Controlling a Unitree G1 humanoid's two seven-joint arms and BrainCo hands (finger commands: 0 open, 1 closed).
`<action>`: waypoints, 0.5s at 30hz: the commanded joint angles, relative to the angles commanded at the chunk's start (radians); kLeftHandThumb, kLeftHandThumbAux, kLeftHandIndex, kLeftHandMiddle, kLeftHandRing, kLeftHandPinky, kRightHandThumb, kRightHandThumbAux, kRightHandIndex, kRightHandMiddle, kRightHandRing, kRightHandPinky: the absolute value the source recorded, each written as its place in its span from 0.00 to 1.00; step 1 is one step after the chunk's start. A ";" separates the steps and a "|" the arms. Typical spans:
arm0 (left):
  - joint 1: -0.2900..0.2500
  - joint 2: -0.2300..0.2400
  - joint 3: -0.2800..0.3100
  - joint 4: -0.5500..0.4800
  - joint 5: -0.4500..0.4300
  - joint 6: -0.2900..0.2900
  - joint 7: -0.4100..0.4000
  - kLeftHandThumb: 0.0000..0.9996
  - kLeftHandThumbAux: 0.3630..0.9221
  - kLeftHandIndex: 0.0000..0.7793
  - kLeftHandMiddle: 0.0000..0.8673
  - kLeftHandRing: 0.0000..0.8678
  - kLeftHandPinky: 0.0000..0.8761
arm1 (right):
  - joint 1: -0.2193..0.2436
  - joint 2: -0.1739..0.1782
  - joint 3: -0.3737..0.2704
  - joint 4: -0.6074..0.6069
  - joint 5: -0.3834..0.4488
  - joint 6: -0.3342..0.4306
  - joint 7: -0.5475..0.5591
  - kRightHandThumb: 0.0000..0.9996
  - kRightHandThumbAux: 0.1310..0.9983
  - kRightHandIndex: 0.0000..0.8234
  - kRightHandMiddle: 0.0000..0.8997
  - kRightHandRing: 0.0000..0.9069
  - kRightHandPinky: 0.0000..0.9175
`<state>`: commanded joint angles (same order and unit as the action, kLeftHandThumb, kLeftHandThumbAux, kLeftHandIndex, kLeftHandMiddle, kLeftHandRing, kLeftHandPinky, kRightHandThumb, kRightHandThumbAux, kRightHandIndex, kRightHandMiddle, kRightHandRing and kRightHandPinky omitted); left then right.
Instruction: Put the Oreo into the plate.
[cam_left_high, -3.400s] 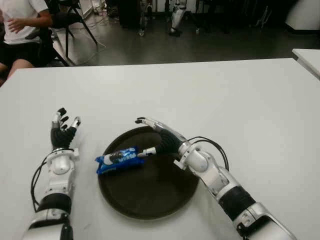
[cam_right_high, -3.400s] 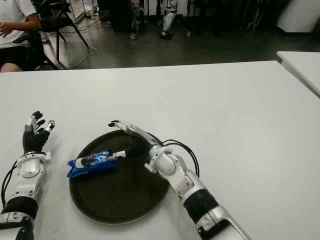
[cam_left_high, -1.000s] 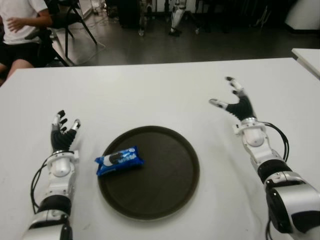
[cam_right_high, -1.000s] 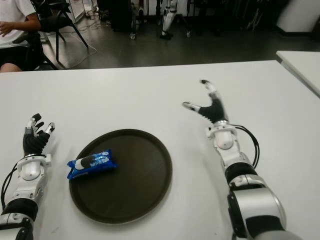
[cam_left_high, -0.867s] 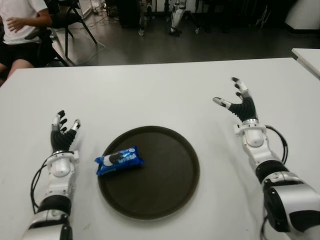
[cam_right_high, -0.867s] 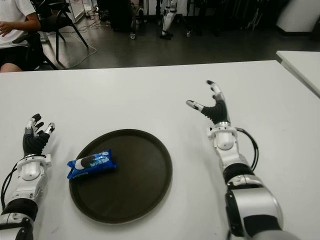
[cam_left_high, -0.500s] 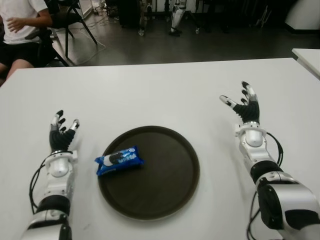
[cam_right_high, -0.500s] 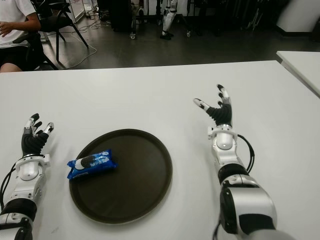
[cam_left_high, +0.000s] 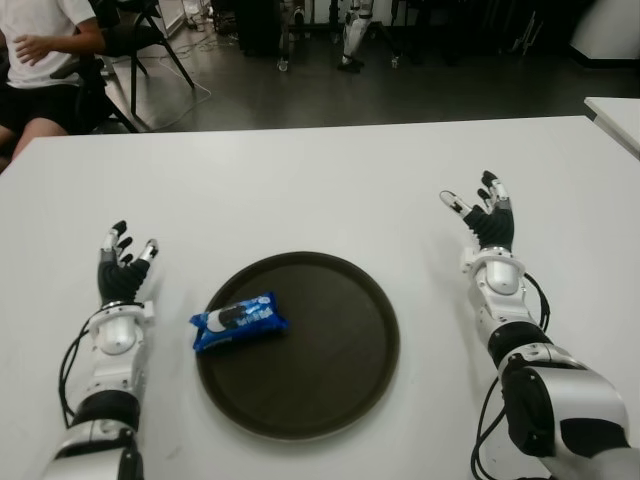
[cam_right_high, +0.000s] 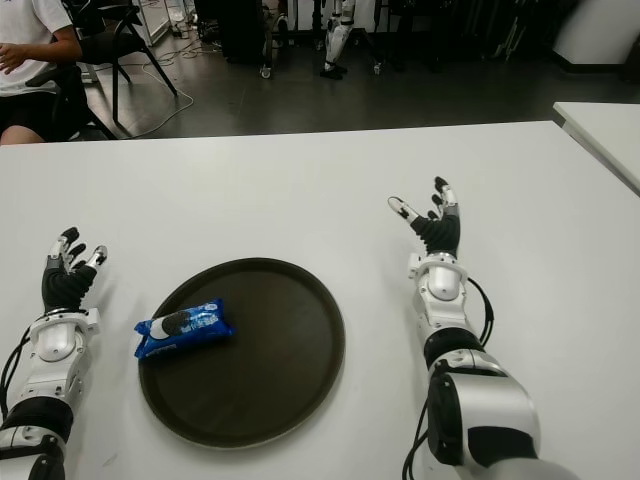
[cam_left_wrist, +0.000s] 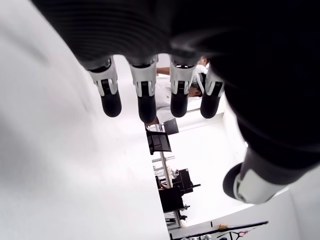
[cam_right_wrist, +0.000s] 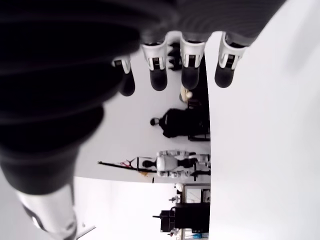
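A blue Oreo packet (cam_left_high: 238, 318) lies on the left edge of a round dark brown plate (cam_left_high: 330, 390), overhanging its rim, on a white surface (cam_left_high: 300, 190). The left robot hand (cam_left_high: 122, 270) shows left of the plate, fingers spread, holding nothing. The right robot hand (cam_left_high: 487, 217) shows right of the plate, well apart, fingers also spread and empty.

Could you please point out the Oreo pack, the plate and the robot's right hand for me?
Oreo pack (cam_left_high: 238, 319): left eye view, middle of the blue wrapper.
Plate (cam_left_high: 330, 360): left eye view, bare dark floor of the round plate.
Right hand (cam_left_high: 488, 216): left eye view, middle of the open hand.
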<state>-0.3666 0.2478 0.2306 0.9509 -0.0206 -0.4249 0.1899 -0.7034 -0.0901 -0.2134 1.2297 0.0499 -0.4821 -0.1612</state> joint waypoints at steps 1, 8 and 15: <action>-0.002 0.002 0.001 0.007 -0.001 -0.002 -0.001 0.27 0.56 0.07 0.10 0.07 0.03 | -0.002 0.000 0.001 0.003 -0.001 0.004 0.004 0.00 0.76 0.00 0.00 0.00 0.00; -0.008 0.006 -0.001 0.022 0.003 -0.013 0.002 0.27 0.56 0.07 0.10 0.07 0.04 | -0.008 -0.005 0.015 0.010 -0.015 0.024 0.021 0.00 0.72 0.00 0.00 0.00 0.00; -0.006 0.006 0.001 0.016 0.004 -0.016 0.009 0.27 0.59 0.08 0.11 0.09 0.06 | -0.005 -0.002 0.021 0.003 -0.015 0.028 0.026 0.00 0.70 0.00 0.01 0.00 0.00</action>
<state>-0.3724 0.2539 0.2315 0.9665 -0.0169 -0.4409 0.1991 -0.7081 -0.0922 -0.1919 1.2330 0.0348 -0.4544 -0.1348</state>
